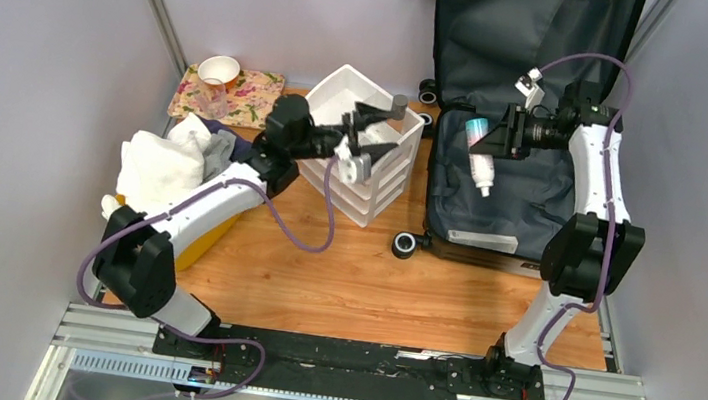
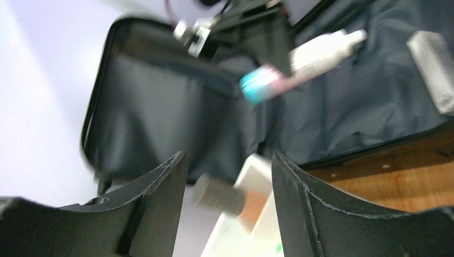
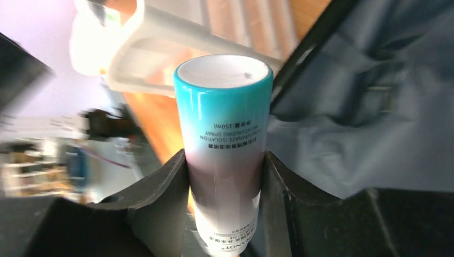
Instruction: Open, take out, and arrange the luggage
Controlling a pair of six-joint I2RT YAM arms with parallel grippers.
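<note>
Left pincer stands open and empty above the white drawer organizer. At the right, the right pincer grips a spray bottle over the open luggage. The smooth, slanted bottle could slip from the fingers.

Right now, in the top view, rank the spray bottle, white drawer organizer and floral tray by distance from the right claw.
1. Spray bottle, gripped in the right claw.
2. White drawer organizer, to its left.
3. Floral tray, far left.
</note>
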